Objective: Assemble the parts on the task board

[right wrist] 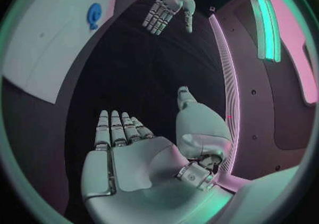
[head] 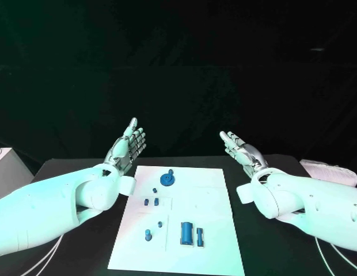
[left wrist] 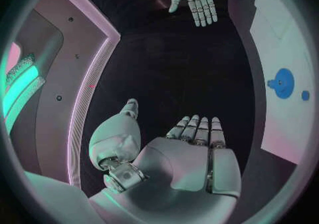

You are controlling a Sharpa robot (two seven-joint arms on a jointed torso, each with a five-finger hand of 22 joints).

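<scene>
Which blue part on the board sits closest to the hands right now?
The round disc-shaped part at the far end of the task board, between the raised left hand and right hand. The others lie nearer the robot.

Dim scene, teal light on both arms — backdrop goes to pure black. Task board (head: pixel 178 218) is the brightest surface, no hard shadows. Wrist views bend heavily at the rim — pink and green glowing strips there.

No readable text, labels, numbers or signs — none on the white task board (head: pixel 199 190), none on the blue parts (head: pixel 168 179). Faint outlines on the board only — too small to read.
</scene>
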